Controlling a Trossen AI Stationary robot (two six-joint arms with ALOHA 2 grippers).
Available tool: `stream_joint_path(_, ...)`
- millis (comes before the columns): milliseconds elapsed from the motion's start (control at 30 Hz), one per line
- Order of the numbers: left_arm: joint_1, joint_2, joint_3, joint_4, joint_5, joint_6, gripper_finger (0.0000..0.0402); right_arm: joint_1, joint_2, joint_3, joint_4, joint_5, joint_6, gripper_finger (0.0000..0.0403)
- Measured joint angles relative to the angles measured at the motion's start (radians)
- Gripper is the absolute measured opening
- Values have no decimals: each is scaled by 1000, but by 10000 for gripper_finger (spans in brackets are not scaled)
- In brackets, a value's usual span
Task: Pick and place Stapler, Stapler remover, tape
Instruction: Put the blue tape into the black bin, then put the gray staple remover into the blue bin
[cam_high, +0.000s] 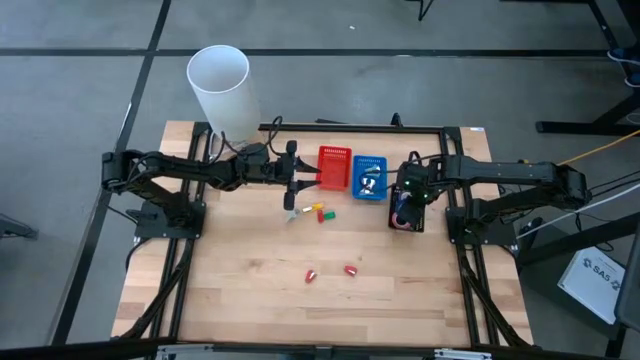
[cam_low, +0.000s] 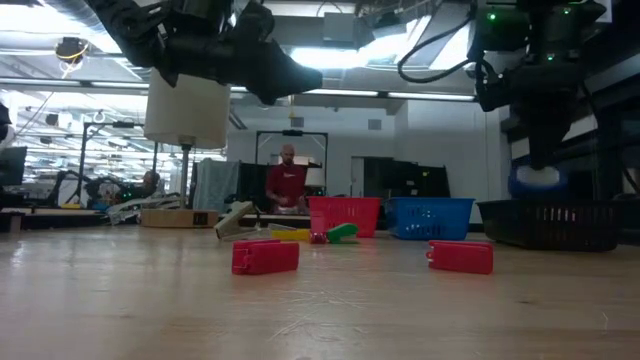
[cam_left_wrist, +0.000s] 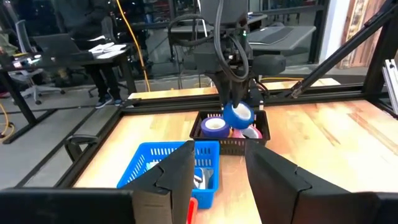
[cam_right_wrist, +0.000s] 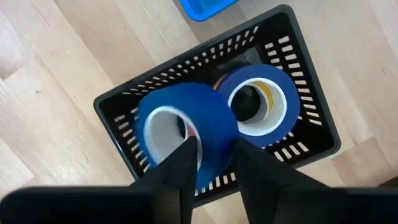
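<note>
Hovering at right of centre in the high view, the right claw (cam_high: 405, 212) is standing directly over the black basket (cam_high: 407, 224), with a blue tape roll (cam_right_wrist: 186, 132) between its fingers. In the right wrist view one finger is passing through the roll's white core and the other is lying against its blue outer wall, so the jaws are straddling the wall; they are looking partly apart, and I cannot tell whether they are pinching the roll or letting it go. The roll is sitting straight below the claw, hole facing the wrist camera, above the basket's interior. A second blue-purple roll (cam_right_wrist: 260, 101) is lying flat in the basket just beside it, and something pink (cam_left_wrist: 251, 132) is showing behind in the left wrist view.

Judgement: the coming move is turning on this vertical line-up, roll over basket, so a release should be dropping it inside rather than onto the counter (cam_high: 250, 290).

The left claw (cam_high: 291, 190) is waiting at centre frame, fingers apart and empty, near the red basket (cam_high: 334, 167) and blue basket (cam_high: 369, 177). Small red blocks (cam_high: 311, 274) are lying nearer the left arm
</note>
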Motion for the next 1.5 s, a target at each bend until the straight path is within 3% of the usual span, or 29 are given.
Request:
stream_joint_path(667,0,0,0,-48,-6,-17,134,-32,0,0,3,36,4,165)
stream_joint_path(1200,0,-6,0,-74,-20,-18,54,-60,0,0,37,34,-27,165)
stream_joint_path(1500,-32,-103,0,-183,-48,36,28,-60,0,0,98,34,-31,165)
